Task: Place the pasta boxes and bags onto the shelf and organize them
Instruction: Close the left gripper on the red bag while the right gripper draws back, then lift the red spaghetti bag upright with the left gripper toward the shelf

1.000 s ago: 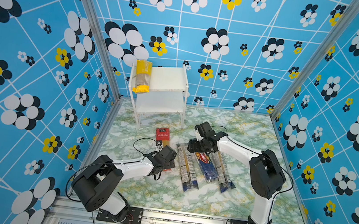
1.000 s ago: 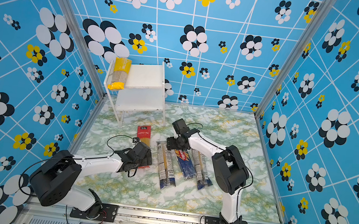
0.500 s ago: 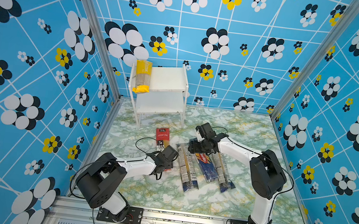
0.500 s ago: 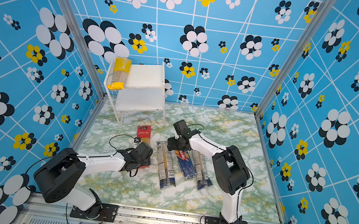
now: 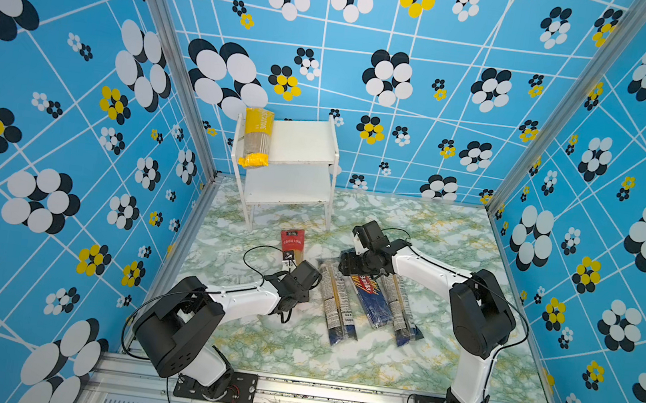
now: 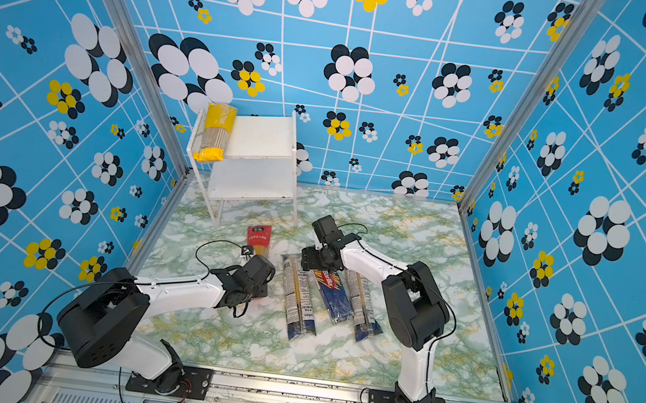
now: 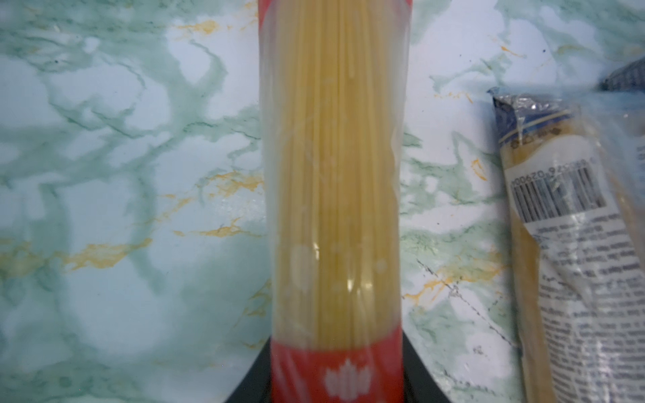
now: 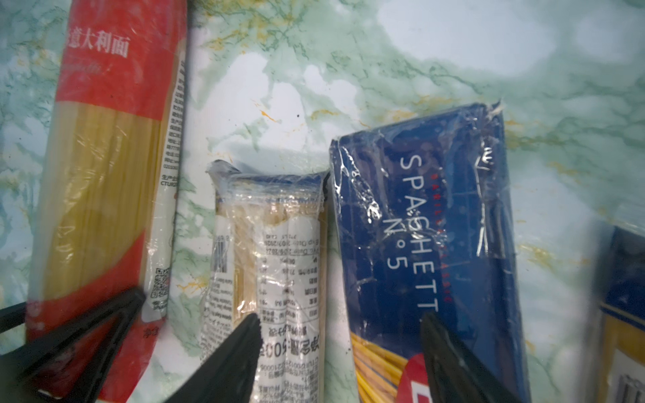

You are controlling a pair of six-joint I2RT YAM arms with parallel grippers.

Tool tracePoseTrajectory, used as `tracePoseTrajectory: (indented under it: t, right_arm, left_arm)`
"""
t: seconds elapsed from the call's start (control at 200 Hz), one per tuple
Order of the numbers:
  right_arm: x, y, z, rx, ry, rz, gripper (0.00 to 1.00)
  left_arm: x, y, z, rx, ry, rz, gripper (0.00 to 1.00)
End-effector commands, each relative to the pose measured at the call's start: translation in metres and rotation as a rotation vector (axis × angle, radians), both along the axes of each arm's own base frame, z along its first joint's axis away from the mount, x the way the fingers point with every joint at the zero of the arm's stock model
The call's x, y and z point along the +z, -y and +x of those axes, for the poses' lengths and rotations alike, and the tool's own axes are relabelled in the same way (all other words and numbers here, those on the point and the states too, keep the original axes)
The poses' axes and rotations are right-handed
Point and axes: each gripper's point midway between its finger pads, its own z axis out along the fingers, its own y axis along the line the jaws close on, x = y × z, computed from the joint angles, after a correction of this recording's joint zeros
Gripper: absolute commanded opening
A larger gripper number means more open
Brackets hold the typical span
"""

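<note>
The red bag [image 5: 291, 244] [image 6: 259, 238] lies on the marbled floor in front of the shelf [image 5: 303, 141] [image 6: 262, 136]. My left gripper [image 7: 336, 377] [image 5: 294, 290] is shut on its near red end [image 7: 335, 174], one dark finger pressed to each side. A yellow bag [image 5: 256, 138] [image 6: 215, 133] lies on the shelf's top board at the left. The dark blue Barilla box [image 5: 368, 296] [image 8: 436, 226] lies between two slim text-covered bags [image 5: 336, 304] [image 5: 398, 308]. My right gripper [image 8: 340, 324] [image 5: 351, 264] hangs open over their far ends, one finger above a slim bag [image 8: 279, 261], one above the box.
The shelf stands at the back left against the patterned wall, its lower board [image 5: 289, 186] bare. Metal corner posts [image 5: 172, 54] frame the cell. A black cable [image 5: 260, 253] loops beside the left wrist. Both arm bases sit on the front rail [image 5: 310, 393].
My left gripper has gone from wide open to shut on the red bag's near end. The right arm has stayed almost still, still open.
</note>
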Motion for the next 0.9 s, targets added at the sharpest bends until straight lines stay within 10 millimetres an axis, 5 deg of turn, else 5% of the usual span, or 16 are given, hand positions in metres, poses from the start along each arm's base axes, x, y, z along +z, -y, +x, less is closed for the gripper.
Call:
tracePoseTrajectory:
  t: [0.0,0.155,0.245,0.895]
  right_arm:
    - [0.001,0.008,-0.001,-0.019,-0.002,-0.005,0.75]
    - [-0.001,0.008,-0.002,-0.021,-0.009,-0.008,0.74]
    - [-0.001,0.009,-0.002,-0.022,-0.009,-0.009,0.74]
    - [-0.005,0.011,0.001,-0.012,-0.018,-0.018,0.74]
  left_arm:
    - [-0.002,-0.009,-0.013,-0.016,-0.039,0.045,0.28]
    - [0.011,-0.007,-0.011,-0.037,-0.027,0.047,0.16]
    - [0.019,-0.004,-0.01,-0.051,-0.029,0.045,0.0]
    - [0.103,0.015,-0.01,-0.145,0.04,-0.192,0.0]
